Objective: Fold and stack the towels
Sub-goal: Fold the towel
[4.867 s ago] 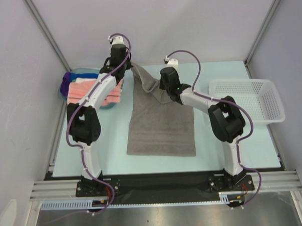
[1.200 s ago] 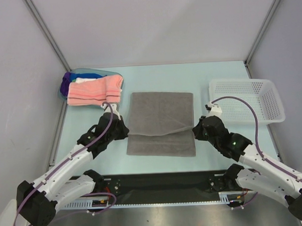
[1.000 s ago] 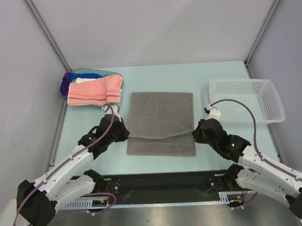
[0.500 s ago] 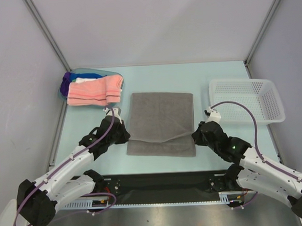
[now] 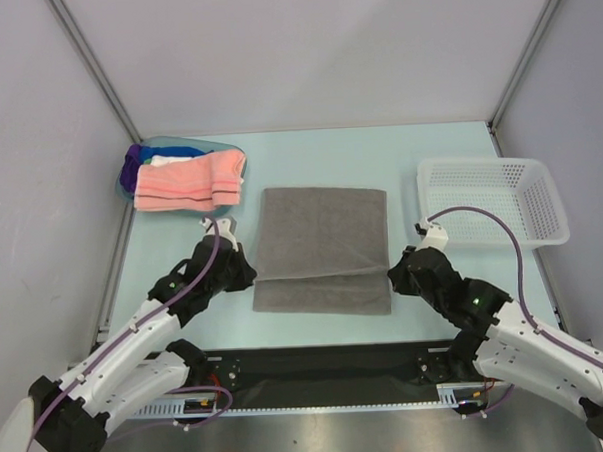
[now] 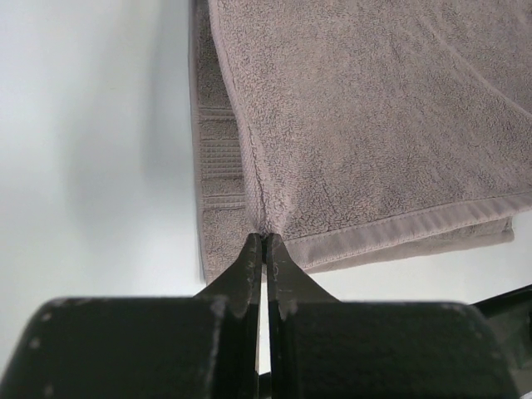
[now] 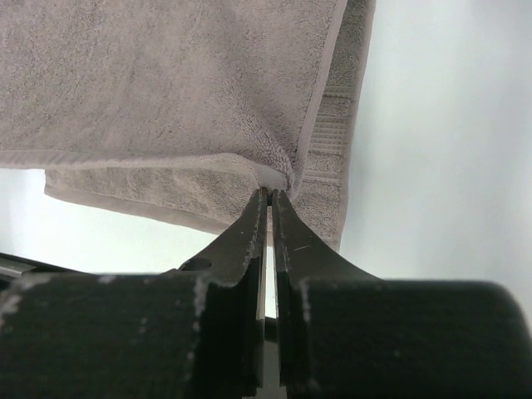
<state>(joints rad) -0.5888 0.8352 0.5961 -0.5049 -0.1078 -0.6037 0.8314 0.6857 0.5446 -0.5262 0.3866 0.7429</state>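
Top external: left gripper [image 5: 250,278] and right gripper [image 5: 392,276], clamping grey towel [image 5: 322,235] corners, have drawn them almost to its near hem; fold nearly done.

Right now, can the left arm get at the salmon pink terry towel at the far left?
Probably not yet: the left gripper is shut on a corner of the flat grey terry towel. Once it lets go, the way to the pink towel looks free.

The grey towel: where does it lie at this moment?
In the top view the grey towel lies mid-table, between the pink folded towels at far left and the white mesh basket at right.
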